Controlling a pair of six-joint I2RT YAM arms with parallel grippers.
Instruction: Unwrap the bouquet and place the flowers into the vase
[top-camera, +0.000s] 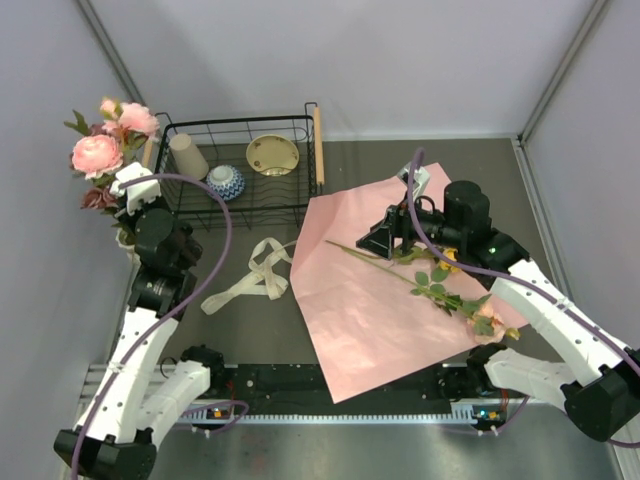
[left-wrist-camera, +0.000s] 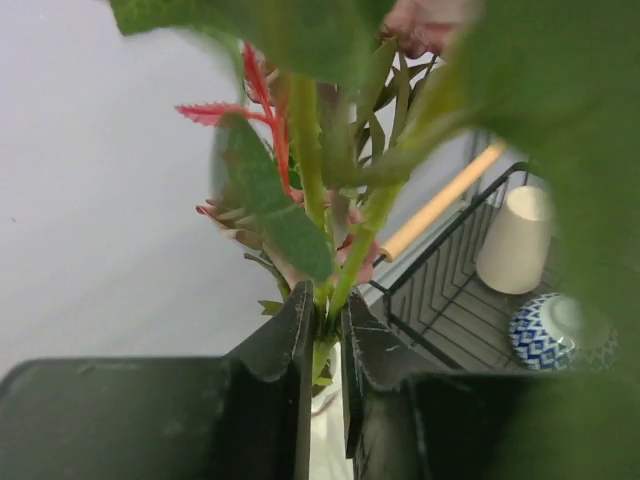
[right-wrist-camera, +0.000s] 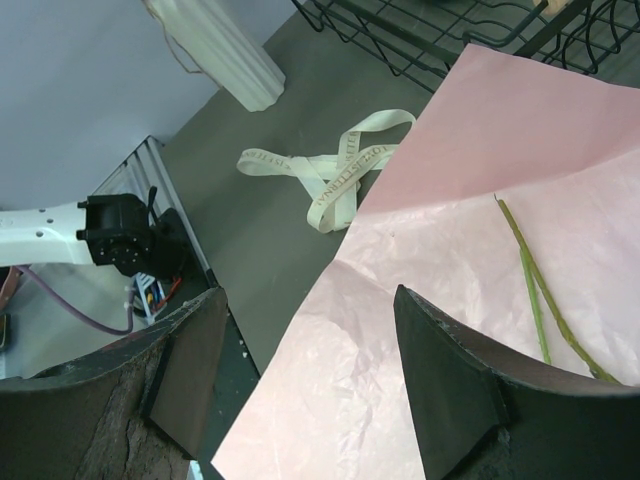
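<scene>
My left gripper (left-wrist-camera: 328, 300) is shut on the green stems of the flowers (left-wrist-camera: 300, 150), which rise in front of it. In the top view their pink roses (top-camera: 100, 150) stand at the far left, beside the left arm. The cream ribbed lower body of the vase (right-wrist-camera: 215, 50) shows in the right wrist view. The bouquet's paper (top-camera: 350, 320) lies flat, pink side up. More flowers rest on it, their long stems (right-wrist-camera: 535, 290) running across the sheet. My right gripper (right-wrist-camera: 308, 300) hangs open above the paper, holding nothing.
The cream ribbon (top-camera: 250, 275) lies loose on the table left of the paper. A black wire basket (top-camera: 300, 190) at the back holds a beige cup (top-camera: 187, 155), a blue-and-white bowl (top-camera: 226, 182) and a cream bowl (top-camera: 272, 154). Walls close in on both sides.
</scene>
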